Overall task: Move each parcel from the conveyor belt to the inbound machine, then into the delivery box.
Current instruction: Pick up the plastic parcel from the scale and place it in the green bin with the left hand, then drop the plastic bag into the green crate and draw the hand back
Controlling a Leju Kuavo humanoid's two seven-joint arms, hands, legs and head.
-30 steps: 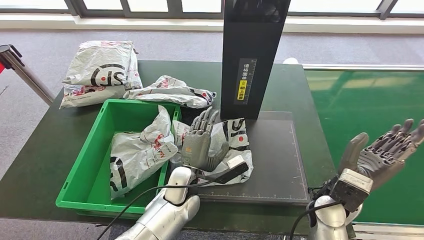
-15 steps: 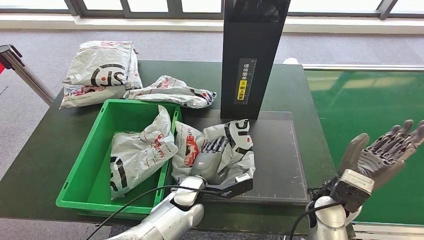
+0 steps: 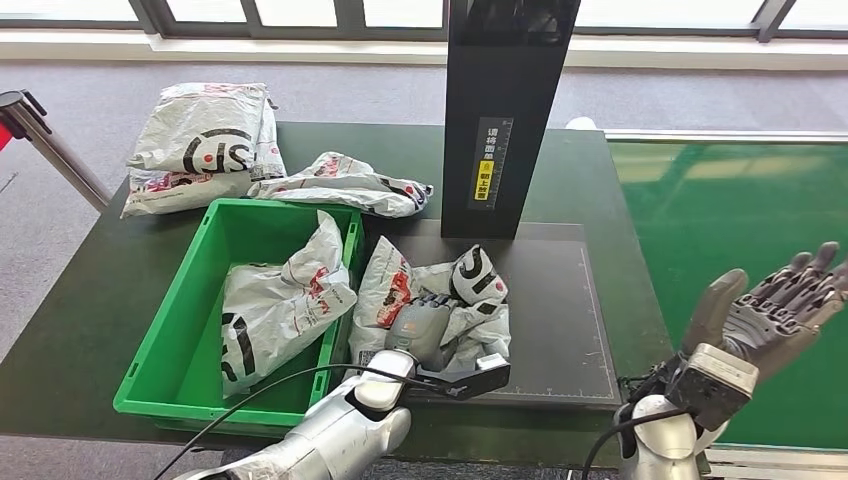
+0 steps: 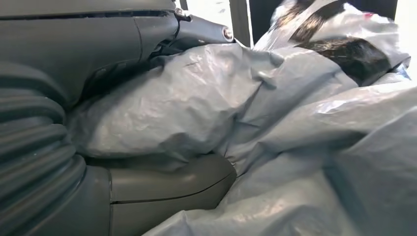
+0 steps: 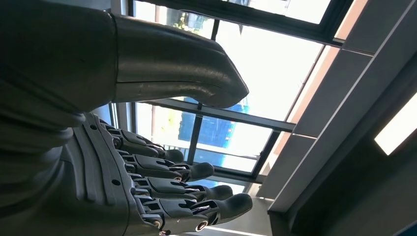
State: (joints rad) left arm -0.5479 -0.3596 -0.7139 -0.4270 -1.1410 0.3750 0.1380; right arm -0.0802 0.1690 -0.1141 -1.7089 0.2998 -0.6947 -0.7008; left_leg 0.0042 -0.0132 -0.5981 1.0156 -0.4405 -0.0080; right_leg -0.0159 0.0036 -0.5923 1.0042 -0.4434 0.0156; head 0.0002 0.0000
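With the left hand (image 3: 425, 325) clenched on bunched film of the crumpled grey plastic parcel (image 3: 440, 300), and the right hand (image 3: 775, 310) released, fingers spread, the slack film may slip free during transfer to the green plastic delivery box (image 3: 180, 330).

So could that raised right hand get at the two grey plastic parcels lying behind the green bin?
Probably not easily. The right hand is open over the green conveyor, while the grey plastic parcels lie at the table's far left, with the tall black scanner column between.
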